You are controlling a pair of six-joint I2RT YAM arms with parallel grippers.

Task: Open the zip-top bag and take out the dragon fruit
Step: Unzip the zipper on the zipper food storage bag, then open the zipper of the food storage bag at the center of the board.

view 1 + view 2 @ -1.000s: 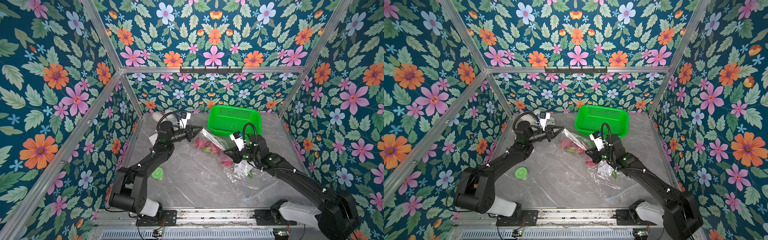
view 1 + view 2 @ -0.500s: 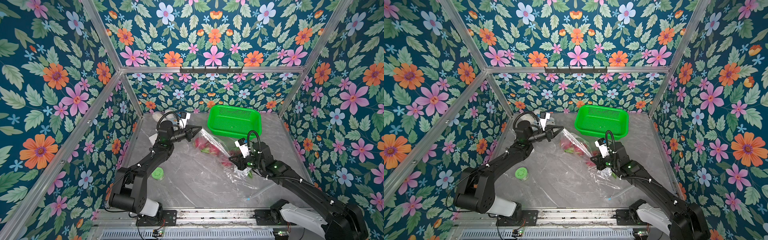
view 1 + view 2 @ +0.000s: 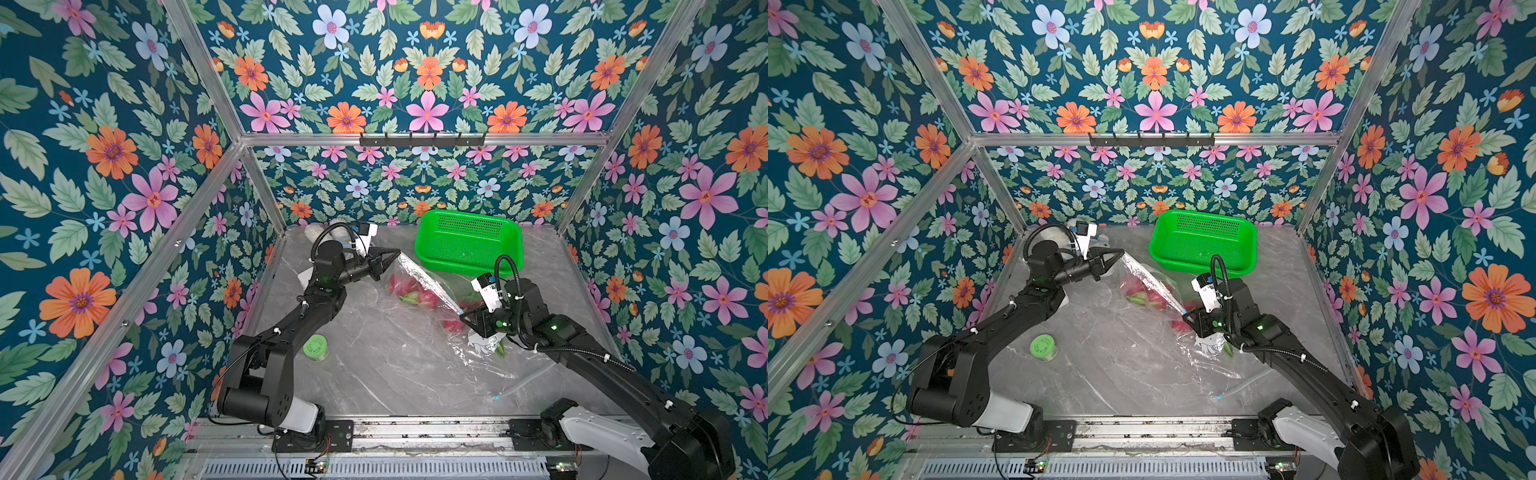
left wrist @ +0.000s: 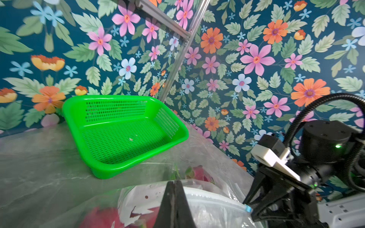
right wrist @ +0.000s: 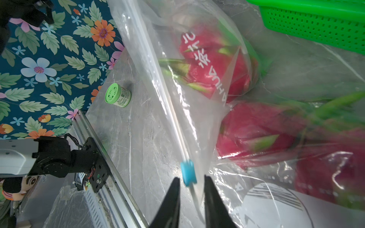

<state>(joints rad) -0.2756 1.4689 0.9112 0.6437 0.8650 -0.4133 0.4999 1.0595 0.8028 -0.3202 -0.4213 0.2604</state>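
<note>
Change: right gripper (image 5: 190,184) has slid along the zip track (image 5: 157,83) toward its near end; its jaws now stand slightly apart, blue slider (image 5: 188,173) at their tips.
Left gripper (image 4: 174,190): pinching the zip-top bag (image 3: 424,283) by its raised corner, keeping the track taut for sliding.
Dragon fruit (image 5: 213,65): inside the bag, resting on the table (image 3: 374,365) between both arms.
Stage: probably releasing the slider.

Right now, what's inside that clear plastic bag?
Pink dragon fruit with green-tipped scales show through the bag: two plain and a blurred third in the right wrist view. Folds, glare and the bag's white print hide the rest, so the full count is unclear.
</note>
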